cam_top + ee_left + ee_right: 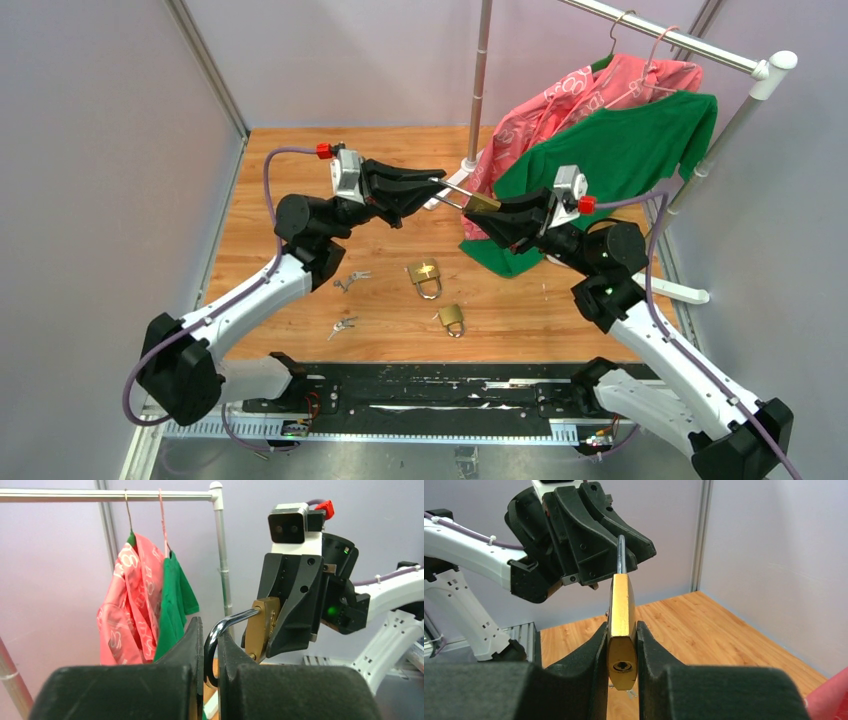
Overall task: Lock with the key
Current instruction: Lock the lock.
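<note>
Aloft and facing, left end effector (pixel 437 186) pinches the padlock (pixel 483 203) shackle; right end effector (pixel 500 212) clamps its body.

brass padlock (pixel 482 203), green shirt (pixel 610 150), pink patterned shirt (pixel 560 100)

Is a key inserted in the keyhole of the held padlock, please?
No, the keyhole of the padlock shows empty in the right wrist view.

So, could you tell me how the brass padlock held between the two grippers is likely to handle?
The brass padlock looks solid metal, so probably rigid and heavy for its size. Its smooth flat faces may slip in the right gripper. The thin shackle could pivot in the left gripper.
</note>
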